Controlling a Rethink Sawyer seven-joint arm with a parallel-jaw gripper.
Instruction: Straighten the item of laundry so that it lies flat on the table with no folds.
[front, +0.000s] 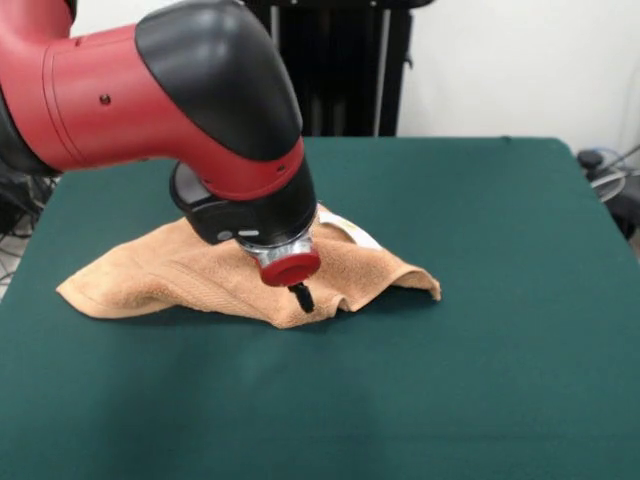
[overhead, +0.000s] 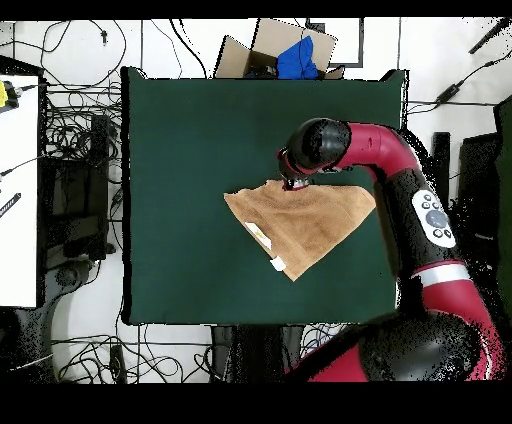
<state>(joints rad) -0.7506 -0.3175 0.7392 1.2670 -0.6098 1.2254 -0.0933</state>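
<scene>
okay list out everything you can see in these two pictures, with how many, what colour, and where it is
towel: one, orange-tan, middle of the table, rumpled with a raised fold at its edge under the gripper
white tags: two, on the towel edge toward the robot's base
table: one, dark green, fills most of both views
cardboard box: one, brown with something blue in it, on the floor past the table's far edge
cables: many, black, on the floor beside the table
arm: one, red and black, reaching over the towel
gripper: one, black tip above the towel's fold; jaws unclear

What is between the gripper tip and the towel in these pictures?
Nothing. In the front view the gripper is still above the raised edge of the towel, with a gap but no other object visible. The overhead view agrees.
</scene>
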